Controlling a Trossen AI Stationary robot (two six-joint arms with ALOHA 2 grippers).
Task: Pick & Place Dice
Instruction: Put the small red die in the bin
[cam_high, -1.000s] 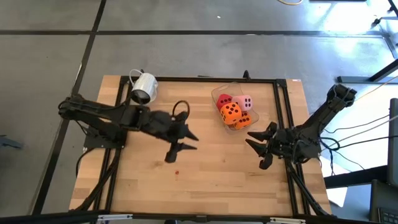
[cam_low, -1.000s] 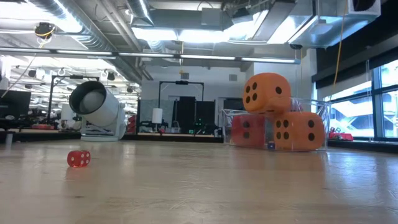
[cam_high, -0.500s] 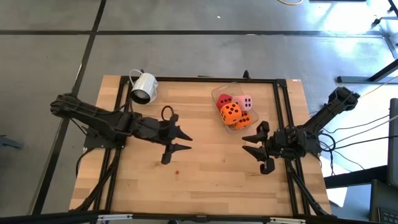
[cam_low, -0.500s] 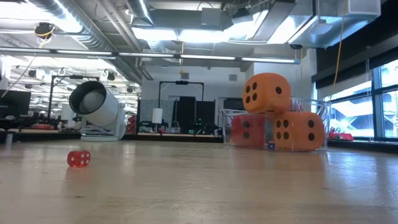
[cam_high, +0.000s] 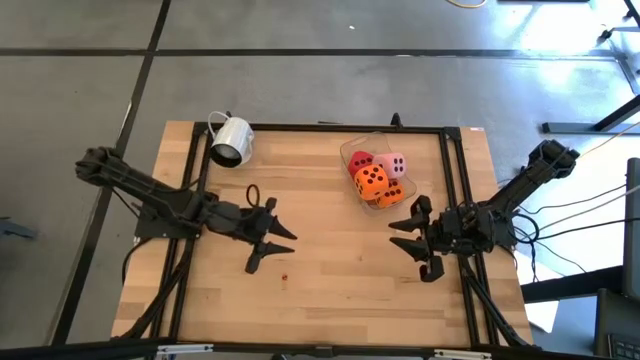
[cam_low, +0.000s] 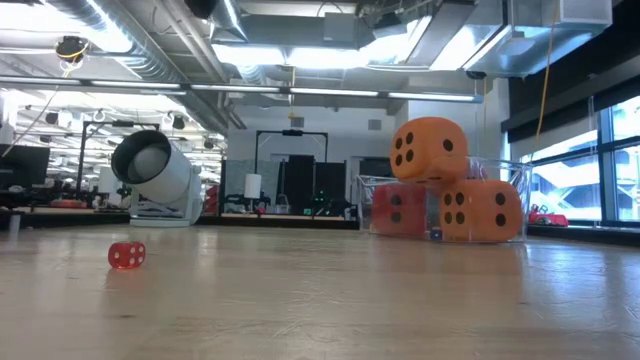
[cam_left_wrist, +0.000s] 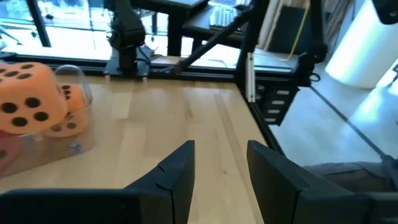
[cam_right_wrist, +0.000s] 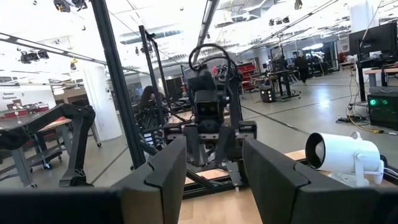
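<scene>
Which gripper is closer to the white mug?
Left. The left gripper sits just below the mug in the high view; the right gripper is far across the table, past the dice.

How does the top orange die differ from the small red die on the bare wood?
The orange die is far bigger than the red die. The orange one sits stacked on other dice in the clear tray; the red one lies alone on the table, near the left tool. They differ in colour. Both are cubes.
</scene>
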